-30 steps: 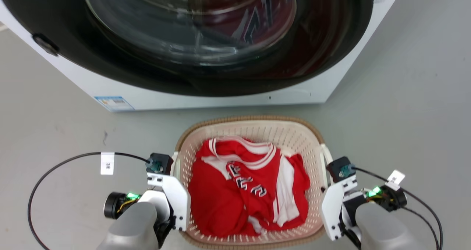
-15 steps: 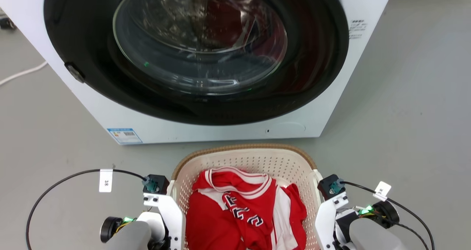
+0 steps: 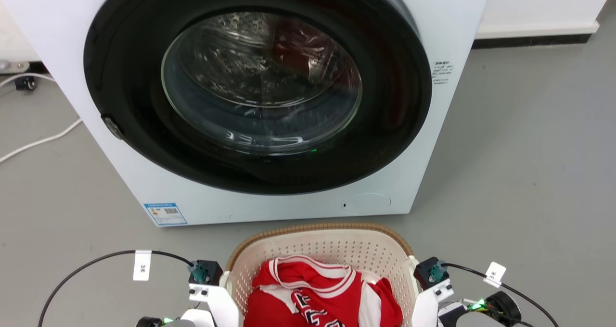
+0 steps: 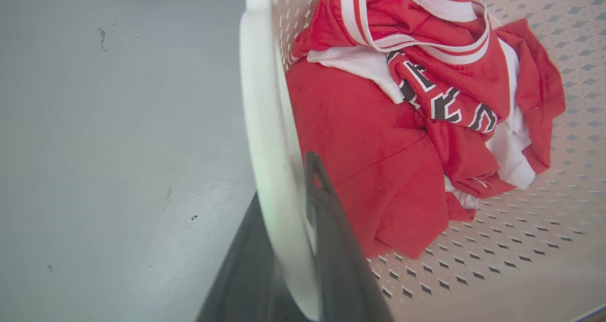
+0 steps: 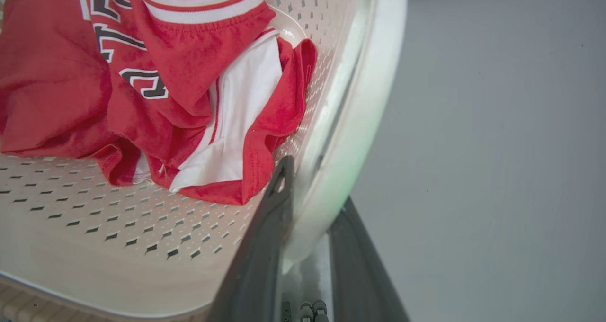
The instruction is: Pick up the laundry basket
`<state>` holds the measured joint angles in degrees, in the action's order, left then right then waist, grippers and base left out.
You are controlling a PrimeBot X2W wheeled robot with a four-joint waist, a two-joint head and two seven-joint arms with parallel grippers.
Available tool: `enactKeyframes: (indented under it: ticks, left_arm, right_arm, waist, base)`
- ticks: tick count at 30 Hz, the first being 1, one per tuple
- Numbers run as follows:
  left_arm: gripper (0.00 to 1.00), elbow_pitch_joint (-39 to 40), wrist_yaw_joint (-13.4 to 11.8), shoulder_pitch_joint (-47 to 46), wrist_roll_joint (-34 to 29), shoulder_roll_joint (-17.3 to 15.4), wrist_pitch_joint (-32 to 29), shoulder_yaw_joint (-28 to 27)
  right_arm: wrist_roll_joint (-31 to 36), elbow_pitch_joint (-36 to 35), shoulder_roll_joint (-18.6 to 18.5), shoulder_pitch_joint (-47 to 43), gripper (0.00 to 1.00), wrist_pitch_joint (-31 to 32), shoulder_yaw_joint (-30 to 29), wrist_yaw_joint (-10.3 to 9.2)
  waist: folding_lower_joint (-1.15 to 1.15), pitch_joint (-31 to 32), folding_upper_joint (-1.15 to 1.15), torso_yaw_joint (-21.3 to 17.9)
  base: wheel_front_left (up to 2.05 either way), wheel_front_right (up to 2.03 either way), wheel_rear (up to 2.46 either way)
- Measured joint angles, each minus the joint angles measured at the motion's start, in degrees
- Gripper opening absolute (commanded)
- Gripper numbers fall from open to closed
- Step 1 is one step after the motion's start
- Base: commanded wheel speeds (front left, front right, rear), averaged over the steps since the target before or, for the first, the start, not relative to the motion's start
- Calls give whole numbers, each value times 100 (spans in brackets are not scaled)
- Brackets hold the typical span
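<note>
The laundry basket [image 3: 318,229], cream perforated plastic with a brown rim, stands just in front of the washer and holds a red and white jersey [image 3: 308,293]. In the left wrist view my left gripper [image 4: 284,180] is shut on the basket's white left handle [image 4: 262,113], with one dark finger inside the handle and one outside. My right gripper [image 5: 316,182] clamps the white right handle [image 5: 367,118] the same way. The head view shows the white wrist mounts at both sides of the basket. The basket's near half is cut off by that view's bottom edge.
A white front-loading washer [image 3: 457,9] with a dark round door [image 3: 262,84], shut, rises right behind the basket. A white cable [image 3: 38,142] lies on the grey floor at the left. A baseboard [image 3: 529,41] runs at the back right. Black cables loop from both wrists.
The head camera has swung upward: more of the washer is in view, and the basket and arms sit lower in the picture. Both grippers stay at the basket's handles.
</note>
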<state>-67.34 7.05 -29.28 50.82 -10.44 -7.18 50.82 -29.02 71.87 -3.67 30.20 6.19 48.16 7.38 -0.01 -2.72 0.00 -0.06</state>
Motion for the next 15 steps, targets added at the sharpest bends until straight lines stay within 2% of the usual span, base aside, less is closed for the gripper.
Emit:
enactKeyframes:
  ticks: [15]
  left_arm:
    - [0, -29, 0, 131, 404, -2, -9, 350]
  right_arm:
    - [-536, -4, -78, -92, 0, 58, 522, 0]
  waist:
    - [0, 378, 0, -47]
  base:
    - [0, 0, 0]
